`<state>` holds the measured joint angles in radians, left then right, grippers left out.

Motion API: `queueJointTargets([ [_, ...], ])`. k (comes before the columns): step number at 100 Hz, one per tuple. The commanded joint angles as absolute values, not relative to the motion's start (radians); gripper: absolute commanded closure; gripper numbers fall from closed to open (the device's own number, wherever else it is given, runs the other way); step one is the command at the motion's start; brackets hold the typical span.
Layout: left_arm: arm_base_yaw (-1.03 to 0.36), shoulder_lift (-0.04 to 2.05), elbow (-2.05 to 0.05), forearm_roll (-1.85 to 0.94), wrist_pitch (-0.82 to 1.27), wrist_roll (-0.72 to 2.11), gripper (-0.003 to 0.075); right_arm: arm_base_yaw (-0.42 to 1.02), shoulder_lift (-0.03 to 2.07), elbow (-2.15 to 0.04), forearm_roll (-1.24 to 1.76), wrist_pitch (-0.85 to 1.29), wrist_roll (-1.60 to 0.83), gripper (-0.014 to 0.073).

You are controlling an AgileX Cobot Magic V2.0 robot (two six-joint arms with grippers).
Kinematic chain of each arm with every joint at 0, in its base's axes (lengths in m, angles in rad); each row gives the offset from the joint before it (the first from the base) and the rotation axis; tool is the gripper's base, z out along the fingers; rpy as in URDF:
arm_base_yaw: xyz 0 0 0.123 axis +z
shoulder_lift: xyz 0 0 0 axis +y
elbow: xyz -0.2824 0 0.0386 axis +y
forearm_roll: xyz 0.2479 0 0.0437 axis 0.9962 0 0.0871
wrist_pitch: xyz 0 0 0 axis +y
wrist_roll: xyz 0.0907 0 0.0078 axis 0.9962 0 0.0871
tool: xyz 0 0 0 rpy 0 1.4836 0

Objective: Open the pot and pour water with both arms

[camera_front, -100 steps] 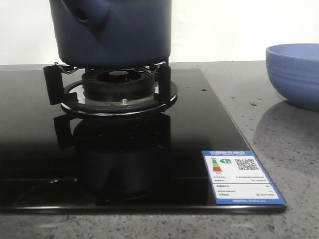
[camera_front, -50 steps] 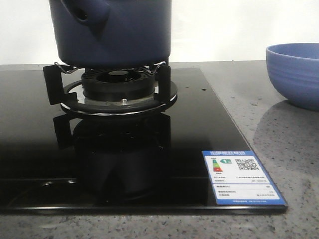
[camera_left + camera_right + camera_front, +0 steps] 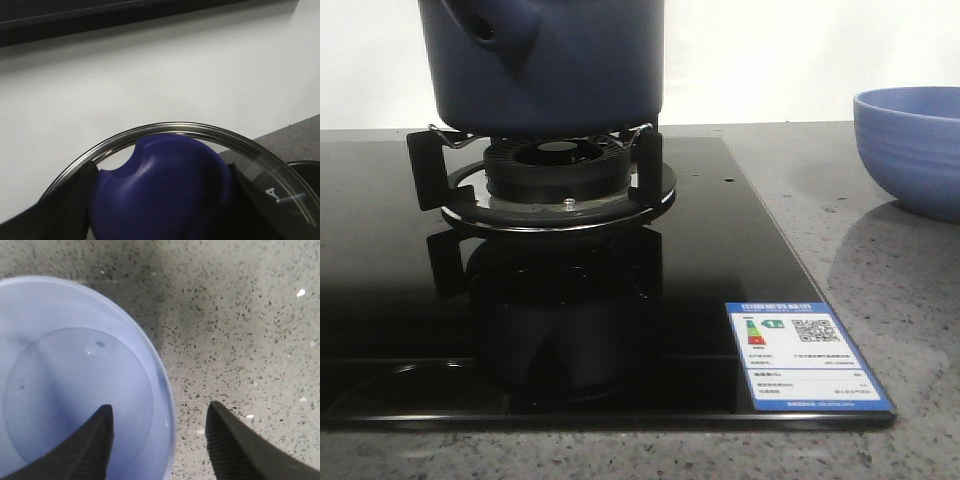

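Nothing in the front view has moved since the earlier frames: the pot, dark navy blue with smooth walls, sits as before on the black burner stand of a glossy black cooktop. Its stubby hollow side handle points toward the camera and to the left. Only the pot's lower body shows; its top is cut off by the frame. A white and blue energy label is stuck near the cooktop's front right corner. On the speckled grey counter to the right, well apart from the pot, stands a lighter blue ribbed bowl.

The left wrist view shows a glass lid with a metal rim and a large dark blue knob. The left gripper has its 2 black fingers pressed against either side of the knob, holding the lid in front of a white wall.

The right wrist view looks straight down. The right gripper has its 2 black fingers spread wide, holding nothing, straddling the bowl's rim, 1 finger over the pale blue inside and 1 over the counter.
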<state>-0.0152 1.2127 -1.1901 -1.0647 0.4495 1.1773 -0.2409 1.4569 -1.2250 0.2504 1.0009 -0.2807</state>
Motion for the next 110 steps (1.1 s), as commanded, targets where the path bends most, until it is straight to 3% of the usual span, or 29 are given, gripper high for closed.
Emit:
queueJointTargets([
  [1,-0.011,1.177,-1.234,-1.107,0.399,1.173,0.0379,-0.245,1.435,-1.259,0.254,0.989,-0.283,0.0229],
  [16,-0.011,1.177,-1.234,-1.107,0.399,1.173,0.0379,-0.245,1.440,-1.259,0.252,0.995,-0.283,0.0281],
  [59,-0.011,1.177,-1.234,-1.107,0.399,1.173,0.0379,-0.245,1.456,-1.259,0.246,1.027,-0.283,0.0657],
  [110,-0.011,1.177,-1.234,-1.107,0.399,1.173,0.0365,-0.241,1.456,-1.391,0.335,1.126,-0.285,0.0655],
])
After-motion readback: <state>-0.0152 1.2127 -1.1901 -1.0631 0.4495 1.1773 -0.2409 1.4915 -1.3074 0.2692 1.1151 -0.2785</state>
